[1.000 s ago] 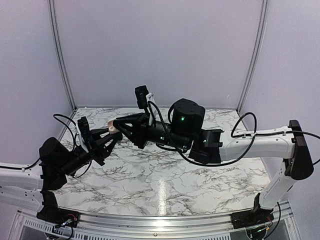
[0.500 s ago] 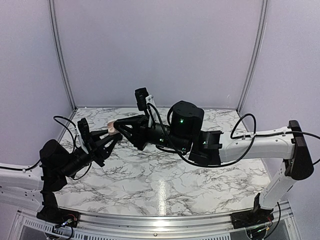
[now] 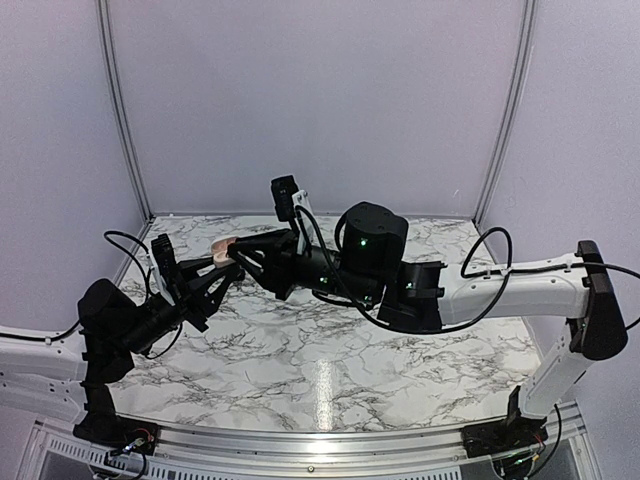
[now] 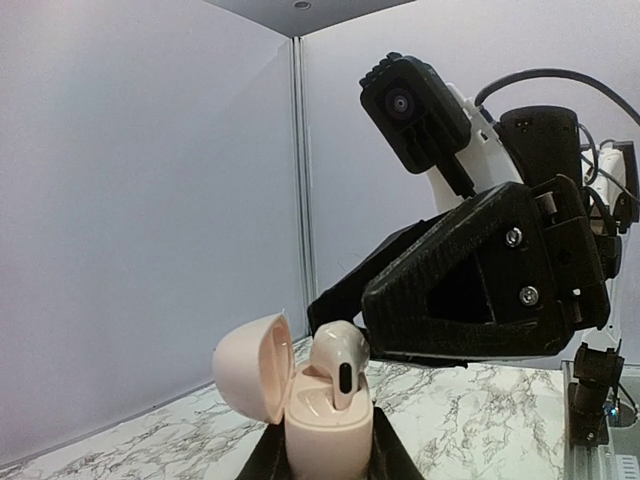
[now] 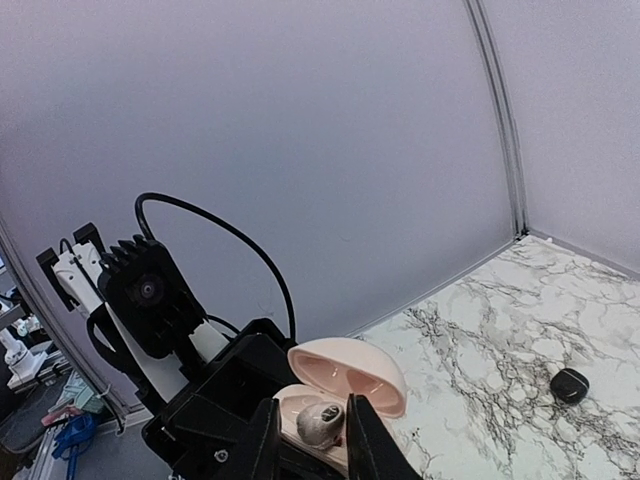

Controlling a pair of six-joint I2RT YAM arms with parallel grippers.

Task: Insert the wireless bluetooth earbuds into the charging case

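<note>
The case is running off the frame between the left gripper's jaws, swallowing the earbud's stem. Whether the right gripper is pinching it, I can't tell. Right of those jaws, a dark speck is lying, too small to name.

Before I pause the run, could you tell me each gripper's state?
Left gripper: shut on the case.
Right gripper: straddling the earbud; grip cannot be told.

One case; one pale earbud; perhaps one dark earbud
</note>
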